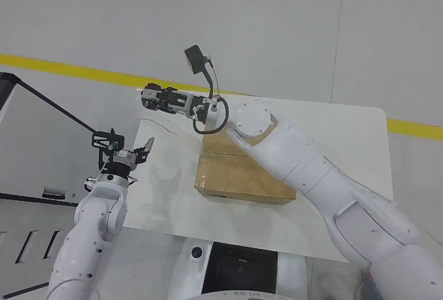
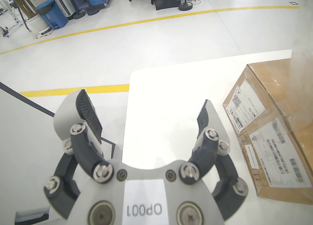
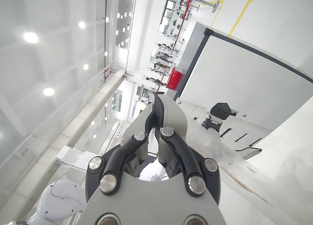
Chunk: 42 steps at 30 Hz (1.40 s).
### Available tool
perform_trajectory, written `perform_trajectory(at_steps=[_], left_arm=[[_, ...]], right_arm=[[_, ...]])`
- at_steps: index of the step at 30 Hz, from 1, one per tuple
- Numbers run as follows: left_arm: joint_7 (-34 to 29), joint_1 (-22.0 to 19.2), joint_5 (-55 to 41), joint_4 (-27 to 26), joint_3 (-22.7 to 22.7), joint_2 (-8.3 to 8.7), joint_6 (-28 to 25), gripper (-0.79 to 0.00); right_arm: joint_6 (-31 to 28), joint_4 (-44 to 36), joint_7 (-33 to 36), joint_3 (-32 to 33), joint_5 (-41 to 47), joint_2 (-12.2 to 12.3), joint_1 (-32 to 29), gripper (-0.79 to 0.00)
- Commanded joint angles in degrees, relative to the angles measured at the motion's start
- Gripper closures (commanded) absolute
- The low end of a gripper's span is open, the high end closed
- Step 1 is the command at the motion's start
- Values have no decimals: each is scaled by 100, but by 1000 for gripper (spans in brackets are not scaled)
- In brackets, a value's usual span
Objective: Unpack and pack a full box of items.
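On the bench (image 1: 341, 135), the closed cardboard box (image 1: 243, 176) is set centrally, left gripper (image 2: 146, 106) jaws spread wide beside it, right gripper (image 3: 157, 98) jaws pressed together, and it is probably best approached squarely from above.

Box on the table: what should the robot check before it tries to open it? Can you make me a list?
1. Box sitting flat: ok. The cardboard box rests on the table.
2. Box top open: not ok. It looks closed.
3. Left gripper ready: ok. It is open, beside the box and not touching it.
4. Right gripper ready: not ok. It is shut and held up past the table's far corner, away from the box.
5. Space above the box free: not ok. The right arm crosses over part of it.
6. What is inside the box: cannot tell.
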Motion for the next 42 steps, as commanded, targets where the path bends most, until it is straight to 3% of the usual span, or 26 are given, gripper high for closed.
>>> perform_trajectory(at_steps=[1,15,22,26,30,31,32,34,42], left_arm=[[0,0,0,0,0,0,0,-785],[0,0,0,0,0,0,0,-785],[0,0,0,0,0,0,0,-785],[0,0,0,0,0,0,0,-785],[0,0,0,0,0,0,0,-785],[0,0,0,0,0,0,0,-785],[0,0,0,0,0,0,0,-785],[0,0,0,0,0,0,0,-785],[0,0,0,0,0,0,0,-785]], right_arm=[[-100,31,-47,25,10,-40,-10,0],[-713,915,110,281,254,-425,415,0],[-992,595,210,1043,-88,-92,67,0],[-972,-372,168,1660,-483,210,-539,0],[-665,-1849,243,2345,-814,524,-1612,0],[-566,-2173,239,2491,-799,580,-1897,-89],[-460,-2475,258,2566,-792,620,-2163,-256],[-384,-2598,279,2634,-804,648,-2303,-785],[-384,-2598,279,2634,-804,648,-2303,-785]])
